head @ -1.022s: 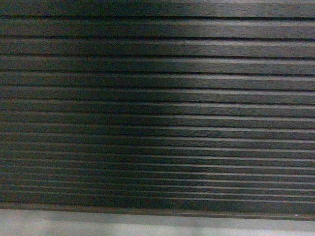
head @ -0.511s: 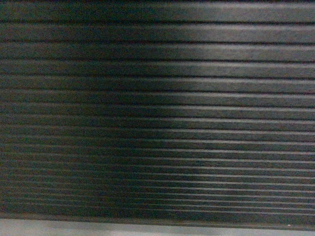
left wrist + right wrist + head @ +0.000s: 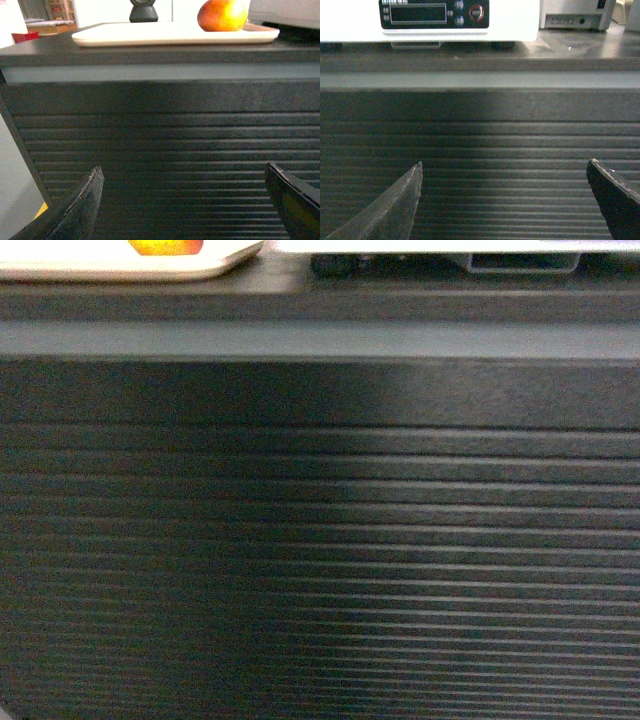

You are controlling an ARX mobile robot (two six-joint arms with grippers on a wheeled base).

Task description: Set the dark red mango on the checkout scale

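Observation:
The dark red mango (image 3: pixel 223 15), red-orange fading to yellow, lies on a flat beige tray (image 3: pixel 165 35) on top of the checkout (image 3: pixel 160 130); its lower edge also shows in the head view (image 3: pixel 166 247). The white scale (image 3: pixel 430 22), with a dark display strip and buttons, stands on the counter top to the right. My left gripper (image 3: pixel 182 172) hangs open in front of the slatted black front, well below the mango. My right gripper (image 3: pixel 505 167) is open too, below the scale, with nothing between its fingers.
The checkout's slatted front (image 3: pixel 320 560) fills the head view close ahead. A black rounded device (image 3: pixel 143 11) stands behind the tray. A grey box (image 3: pixel 572 15) sits right of the scale. Pale floor (image 3: pixel 15 190) shows past the counter's left corner.
The head view has risen: earlier it showed only slats and a strip of floor, now the counter's top edge, the tray, the mango's underside and the scale's base appear.

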